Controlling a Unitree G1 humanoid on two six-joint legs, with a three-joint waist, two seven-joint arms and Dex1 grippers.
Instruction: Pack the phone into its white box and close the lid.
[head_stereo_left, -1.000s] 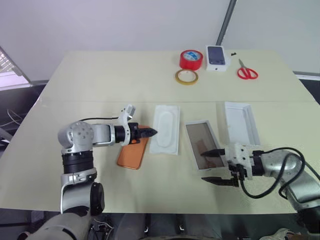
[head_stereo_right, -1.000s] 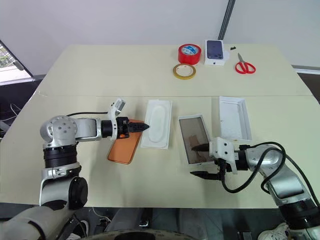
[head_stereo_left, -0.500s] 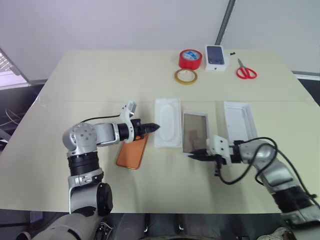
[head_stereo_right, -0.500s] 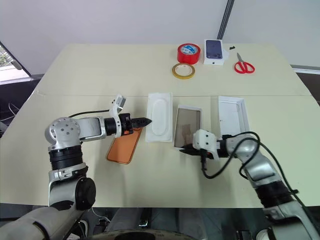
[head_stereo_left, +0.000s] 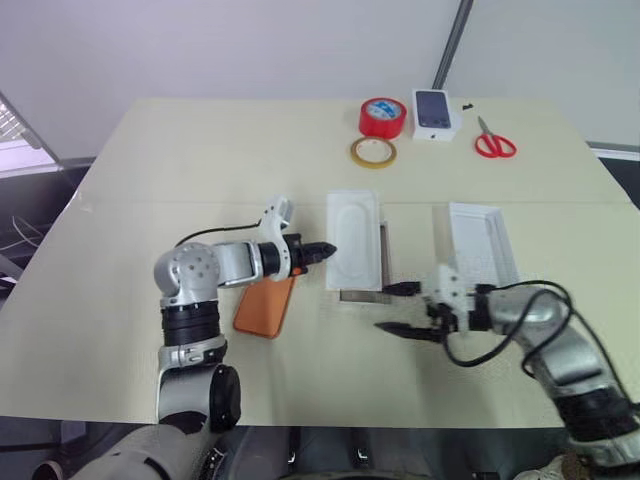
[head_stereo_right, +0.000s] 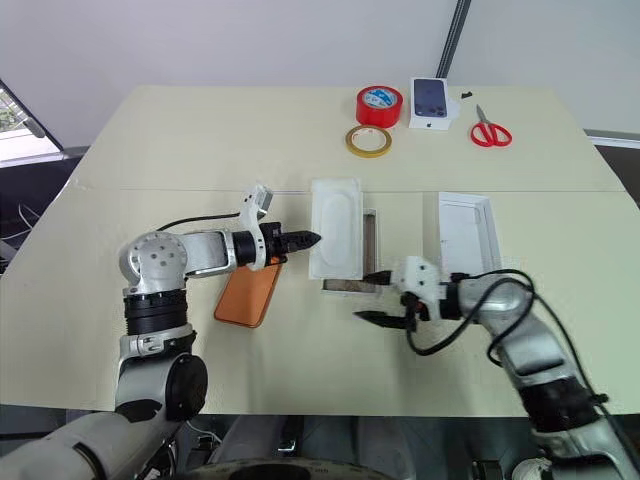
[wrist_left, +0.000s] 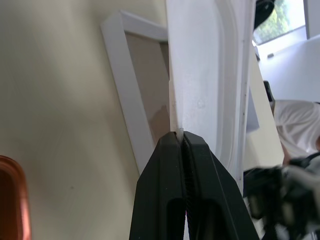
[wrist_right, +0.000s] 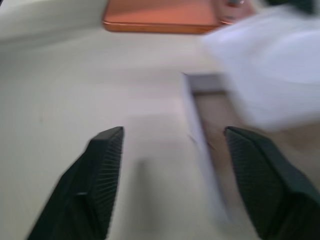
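Phone (head_stereo_left: 266, 305): copper-orange, lying flat on the tabletop (head_stereo_left: 200, 160) toward the near edge, left of centre; nothing holds it.
White box (head_stereo_right: 349, 283): a shallow tray with a brownish floor, just right of the phone and apart from it; the insert covers most of it, leaving its near end and right wall showing.
Insert (head_stereo_left: 354, 254): flat white piece with an oval recess, lying over the white box.
Left gripper (head_stereo_left: 328, 249): above the phone's far end, pointing right; its jaws are pressed together on the insert's left edge, as the left wrist view shows.
Right gripper (head_stereo_left: 393, 307): near the white box's near right corner, pointing left; its black fingers (wrist_right: 102, 160) are spread apart with nothing between them.
Lid (head_stereo_left: 479, 243): all-white tray, right of the white box and apart from it.
Far edge of the tabletop: red tape roll (head_stereo_left: 382, 118), yellowish tape ring (head_stereo_left: 372, 153), small printed box (head_stereo_left: 433, 114), red-handled scissors (head_stereo_left: 492, 142).
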